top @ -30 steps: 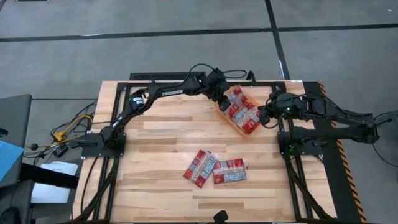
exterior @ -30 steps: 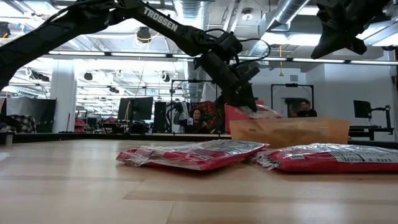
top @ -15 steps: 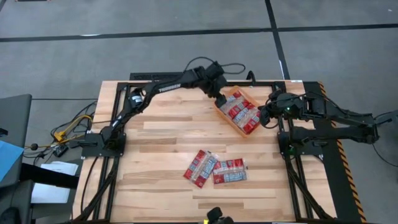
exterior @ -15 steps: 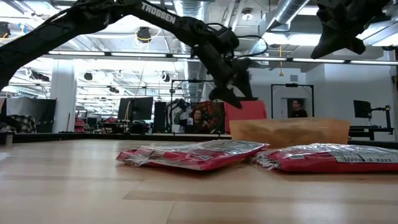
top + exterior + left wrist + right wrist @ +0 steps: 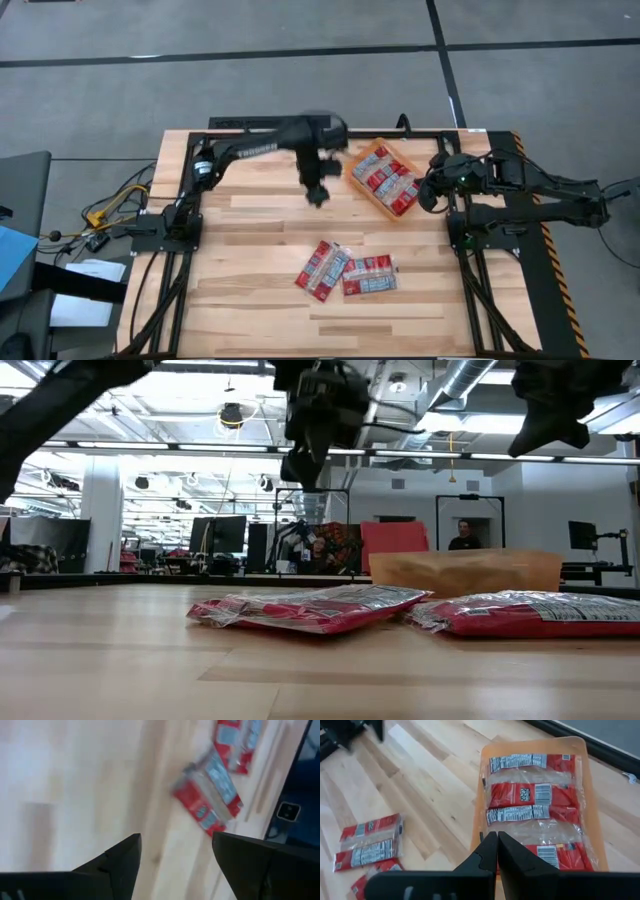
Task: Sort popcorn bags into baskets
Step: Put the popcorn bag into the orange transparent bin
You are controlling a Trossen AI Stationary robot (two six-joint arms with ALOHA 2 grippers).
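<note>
The orange basket (image 5: 352,172) stands at the table's far right and holds several red popcorn bags (image 5: 388,181); the right wrist view shows them lying flat in it (image 5: 532,795). A few loose bags (image 5: 322,268) lie flat on the wood near the table's middle, and they also show in the low view (image 5: 310,608) and the left wrist view (image 5: 212,795). My left gripper (image 5: 318,194) is open and empty, in the air left of the basket; it also shows in its own wrist view (image 5: 175,847). My right gripper (image 5: 497,845) is shut and empty at the basket's right end (image 5: 426,190).
The dark frame rails (image 5: 470,215) and arm bases stand along the table's left and right sides. Bare wood (image 5: 250,250) lies left of the loose bags. In the low view a person (image 5: 462,536) shows far off in the room beyond the table.
My left gripper has risen from the basket's far-left end and swung toward the table's left and near side, away from the basket. The bag that stood up above the basket's rim under it no longer shows there. My right arm has kept still.
</note>
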